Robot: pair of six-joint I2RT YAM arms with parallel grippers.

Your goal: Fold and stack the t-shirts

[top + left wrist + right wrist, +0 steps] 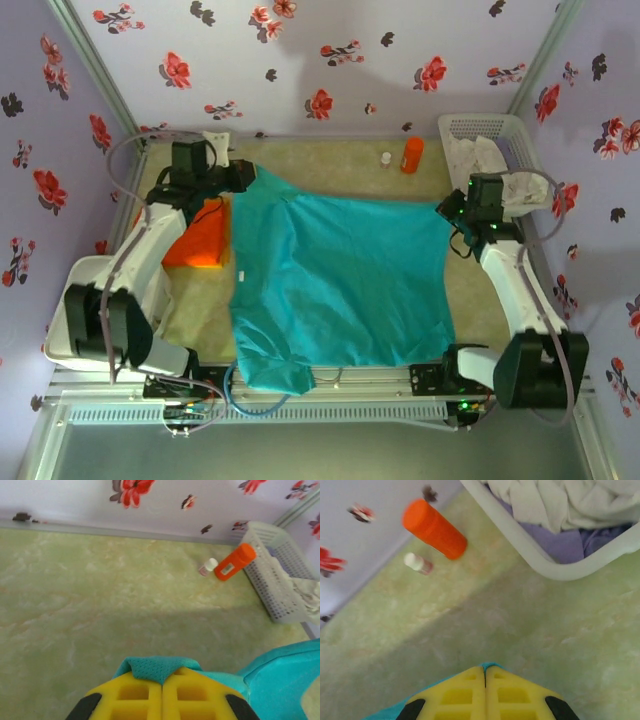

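The teal-green t-shirt [335, 285] is stretched wide across the middle of the table, its near edge hanging over the front rail. My left gripper [247, 177] holds its far left corner, yellow jaws pressed together on a fold of teal cloth [160, 667]. My right gripper [450, 210] pinches the far right corner, with a sliver of teal [492, 666] showing at its shut tips. The bright orange t-shirt [200, 240] lies folded at the left, partly under my left arm and beside the teal one.
A white basket [490, 140] of pale cloth stands at the back right corner. An orange bottle [412, 154] and a small white vial [385, 158] stand near the back wall. A white tray [75, 300] sits at the left edge.
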